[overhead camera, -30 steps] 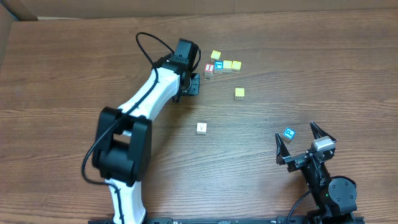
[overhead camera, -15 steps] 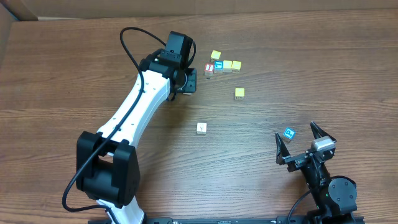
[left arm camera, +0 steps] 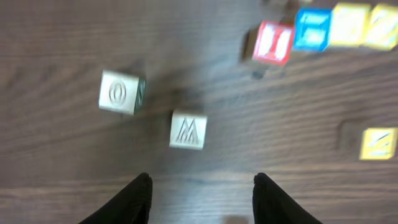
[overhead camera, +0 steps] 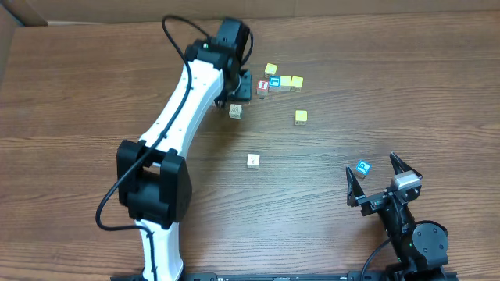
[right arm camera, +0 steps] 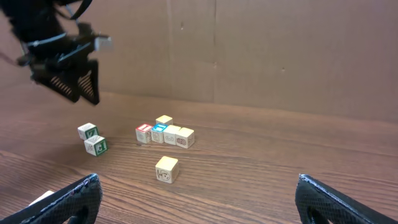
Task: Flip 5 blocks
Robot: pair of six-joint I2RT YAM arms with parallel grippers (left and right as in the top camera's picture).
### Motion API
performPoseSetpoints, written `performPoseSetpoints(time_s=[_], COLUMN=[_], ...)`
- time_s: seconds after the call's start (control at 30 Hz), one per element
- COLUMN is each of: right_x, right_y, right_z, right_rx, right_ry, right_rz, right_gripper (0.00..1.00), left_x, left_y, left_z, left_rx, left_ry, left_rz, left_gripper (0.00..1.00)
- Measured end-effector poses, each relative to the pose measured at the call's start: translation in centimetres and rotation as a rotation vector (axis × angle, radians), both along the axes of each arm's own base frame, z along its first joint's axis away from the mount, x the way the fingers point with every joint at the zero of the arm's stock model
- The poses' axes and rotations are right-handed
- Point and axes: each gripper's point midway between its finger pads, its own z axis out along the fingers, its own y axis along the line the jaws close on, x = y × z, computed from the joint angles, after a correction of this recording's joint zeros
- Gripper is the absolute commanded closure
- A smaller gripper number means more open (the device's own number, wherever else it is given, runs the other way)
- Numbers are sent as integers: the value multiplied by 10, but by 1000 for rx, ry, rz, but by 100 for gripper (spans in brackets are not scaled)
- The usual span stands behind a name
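Flipping: we are hovering the left gripper, parted and empty, near the cream M block, next needing a centred straddle; right gripper idling wide.

On the brown wood-grain table, the M block and O block are cream, the latter green-sided, the red block and blue block carry white marks, the yellow block is faintly marked, and the left arm is white and black.
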Motion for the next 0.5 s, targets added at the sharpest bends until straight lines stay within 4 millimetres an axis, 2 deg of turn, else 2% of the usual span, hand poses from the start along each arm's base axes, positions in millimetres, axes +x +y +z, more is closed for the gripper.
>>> performPoseSetpoints(time_s=[0.1,0.33,0.5], right_x=[0,0,0], right_y=[0,0,0], right_z=[0,0,0], right_rx=[0,0,0], right_ry=[0,0,0], right_rz=[0,0,0], right_gripper=[0,0,0], left_x=[9,19,21], left_y=[-3,-6,-7], left_z=[0,-30,-44], left_rx=[-7,2,8], left_ry=[-21,6,22], left_rz=[0,0,0], left_gripper=[55,56,55])
